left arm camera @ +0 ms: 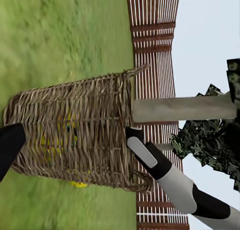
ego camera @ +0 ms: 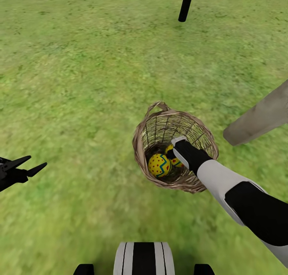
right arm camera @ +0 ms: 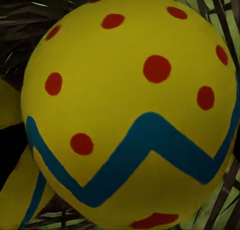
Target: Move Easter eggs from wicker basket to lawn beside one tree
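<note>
The wicker basket (ego camera: 201,136) stands upright on the lawn (ego camera: 80,87) just ahead of me. A yellow Easter egg (ego camera: 159,165) with a blue zigzag and red dots lies inside it, and a second egg (ego camera: 179,162) peeks out beside my right wrist. My right gripper (ego camera: 171,153) is down in the basket against the eggs, its fingers hidden by the wrist. In the right wrist view one egg (right arm camera: 130,109) sits very close, with another egg (right arm camera: 27,195) at its side. My left gripper (ego camera: 34,165) hovers open over the grass at the far left, holding nothing.
A leaning pale trunk of the tree (ego camera: 260,118) meets the grass just right of the basket. A thin black pole (ego camera: 186,3) stands farther ahead. The left wrist view shows the basket (left arm camera: 75,130) side-on, my right arm (left arm camera: 165,172), the slat fence (left arm camera: 155,39) and dark foliage (left arm camera: 210,140).
</note>
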Motion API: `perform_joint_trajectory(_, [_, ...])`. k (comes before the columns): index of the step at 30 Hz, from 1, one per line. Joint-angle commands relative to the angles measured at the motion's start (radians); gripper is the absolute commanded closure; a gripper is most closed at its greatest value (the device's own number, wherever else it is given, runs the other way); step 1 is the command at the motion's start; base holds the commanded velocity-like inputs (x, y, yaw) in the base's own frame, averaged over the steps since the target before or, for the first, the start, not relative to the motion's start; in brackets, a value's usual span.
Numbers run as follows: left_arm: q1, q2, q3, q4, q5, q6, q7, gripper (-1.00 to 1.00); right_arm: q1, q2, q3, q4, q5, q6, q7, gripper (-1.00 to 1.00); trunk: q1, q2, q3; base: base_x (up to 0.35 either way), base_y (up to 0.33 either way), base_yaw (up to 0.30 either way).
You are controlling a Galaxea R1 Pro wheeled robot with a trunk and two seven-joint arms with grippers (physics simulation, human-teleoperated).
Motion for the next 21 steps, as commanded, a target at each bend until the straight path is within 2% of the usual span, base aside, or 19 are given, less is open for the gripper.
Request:
perform_joint_trajectory(1, [0.000, 0.000, 0.000, 0.000, -0.001, 0.011, -0.004, -1.00, -0.001, 0.000, 0.006, -0.002, -0.021, 0.002, -0.007, 1.00, -0.001, 0.000, 0.003, 0.000, 0.000, 0.000])
perform_joint_trajectory(6, [0.000, 0.000, 0.001, -0.002, -0.002, 0.011, -0.004, -1.00, -0.001, 0.000, 0.006, -0.002, -0.021, 0.002, -0.009, 1.00, -0.002, 0.001, 0.019, 0.000, 0.000, 0.000])
perform_joint_trajectory(10, [0.000, 0.000, 0.001, -0.005, -0.002, 0.010, -0.004, -1.00, -0.001, 0.001, 0.006, -0.002, -0.021, 0.002, -0.009, 1.00, -0.002, 0.001, 0.019, 0.000, 0.000, 0.000])
perform_joint_trajectory(21, [0.000, 0.009, -0.004, -0.006, -0.008, 0.011, -0.004, -1.00, -0.001, 0.010, 0.008, -0.003, -0.024, 0.003, -0.011, 1.00, -0.007, 0.004, 0.061, -0.018, 0.000, 0.000])
